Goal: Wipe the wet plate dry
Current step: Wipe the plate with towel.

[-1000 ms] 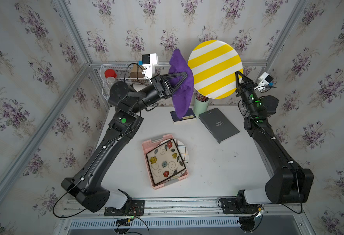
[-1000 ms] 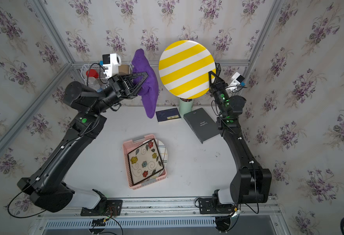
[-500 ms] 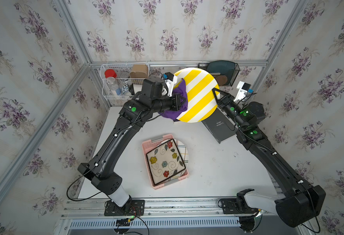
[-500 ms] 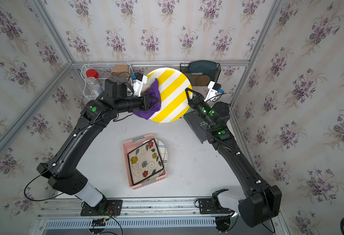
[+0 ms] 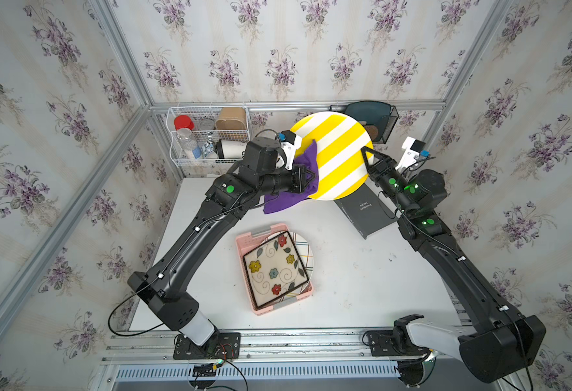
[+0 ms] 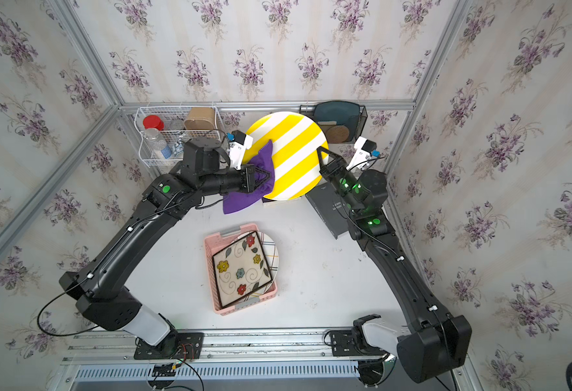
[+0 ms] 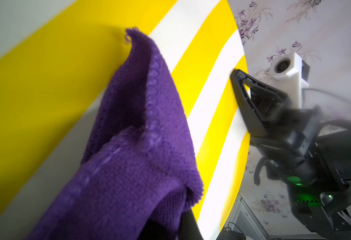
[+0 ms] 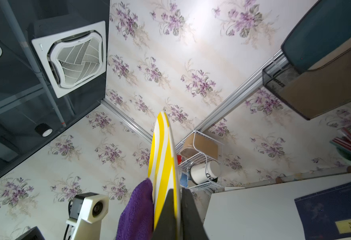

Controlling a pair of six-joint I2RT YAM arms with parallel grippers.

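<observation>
We hold the round yellow-and-white striped plate (image 5: 337,152) in the air, beyond the far side of the pink plastic basket (image 5: 242,247) and well above it, its striped face turned up toward the overhead cameras. The right gripper (image 5: 368,157) has its jaws closed on the plate's rim, one finger on each face, as the right wrist view shows edge-on (image 8: 176,209). The left gripper (image 5: 310,176) is clamped shut on a bunch of the purple knitted cloth (image 5: 288,199), which lies against the striped face on the side farthest from the right gripper, with a loose tail hanging toward the basket. We judge the plate stiff, glazed and breakable, and slippery while wet. Pinched at a single point on the rim, it can twist or slide if we press hard, so we would wipe with light strokes directed toward that grip. The cloth looks soft and limp, so it is best gripped bunched up.
</observation>
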